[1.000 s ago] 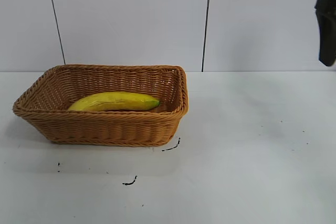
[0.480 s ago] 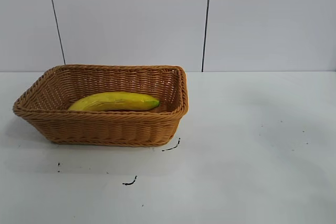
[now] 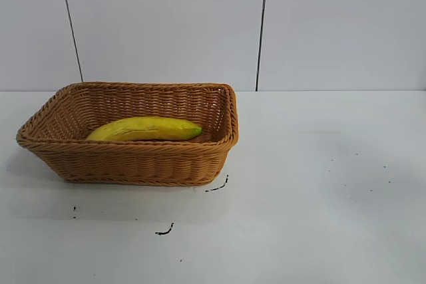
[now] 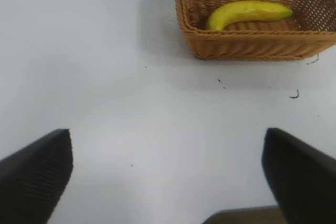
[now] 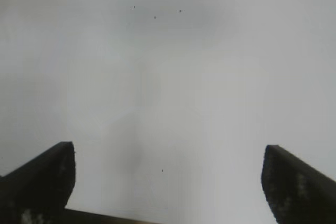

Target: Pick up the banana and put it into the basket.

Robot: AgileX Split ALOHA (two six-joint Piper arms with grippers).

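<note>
The yellow banana (image 3: 145, 128) with a greenish tip lies inside the tan wicker basket (image 3: 133, 161) at the table's left. It also shows in the left wrist view (image 4: 248, 12), lying in the basket (image 4: 252, 45). Neither arm is in the exterior view. My left gripper (image 4: 168, 177) is open and empty over bare white table, well away from the basket. My right gripper (image 5: 168, 182) is open and empty over bare white table, with only a sliver of the basket and no banana in its view.
Small black marks (image 3: 217, 186) dot the white table (image 3: 319, 184) in front of the basket. A grey panelled wall (image 3: 166, 24) stands behind the table.
A dark gripper at the upper right edge of the exterior view one second ago has left the view. The banana and basket have not moved.
</note>
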